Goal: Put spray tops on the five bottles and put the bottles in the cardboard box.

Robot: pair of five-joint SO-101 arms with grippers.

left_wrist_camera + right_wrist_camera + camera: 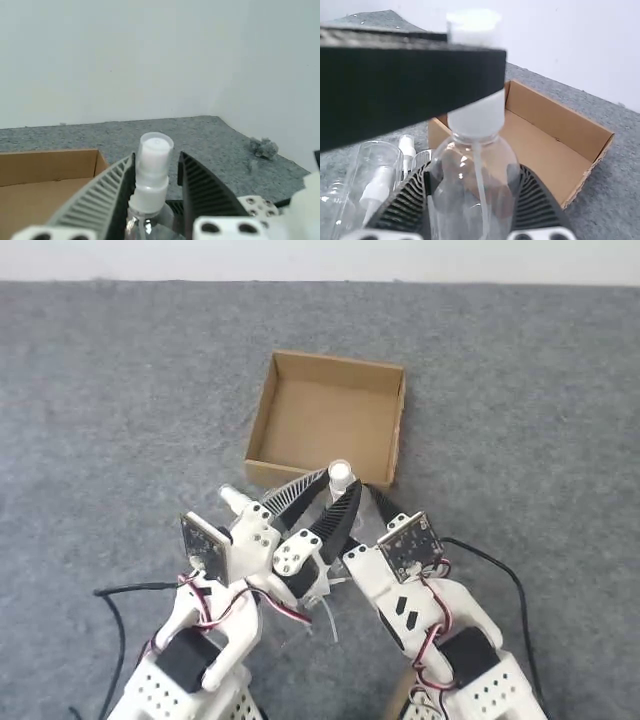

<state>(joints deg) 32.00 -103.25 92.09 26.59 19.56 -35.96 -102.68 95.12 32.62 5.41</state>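
The right gripper (472,175) is clamped round the body of a bottle (470,150) standing just in front of the cardboard box (262,425). The left gripper (156,159) pinches the spray top (154,150) seated on its neck. I judge the task barely begun: the box holds no bottle yet, and the other bottles (372,175) lie just beside its near wall.

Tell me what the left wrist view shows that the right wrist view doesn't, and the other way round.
Left wrist view, not the right: a fluff clump on the carpet near the wall. Right wrist view, not the left: more of the clear bottle's body and of the dip tube inside, and spare bottles lying beside it. Shared: the spray top on that bottle, the left end effector closed on it, and the cardboard box.
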